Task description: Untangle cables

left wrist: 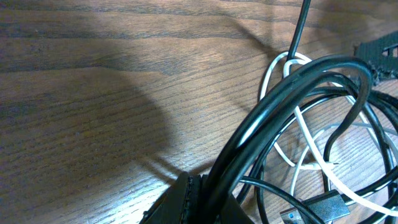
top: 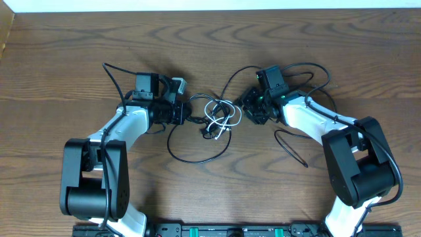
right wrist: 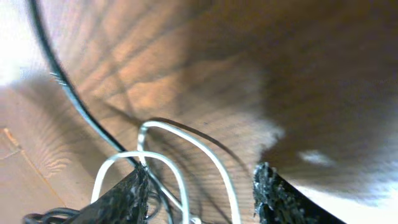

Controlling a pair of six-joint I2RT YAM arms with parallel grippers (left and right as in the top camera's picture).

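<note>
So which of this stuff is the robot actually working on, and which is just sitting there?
For the job: black cables, pinched in the shut left gripper; white cable tangled with them; right gripper, open.
Just there: arm wiring; wooden table; black rail at the front edge.
</note>
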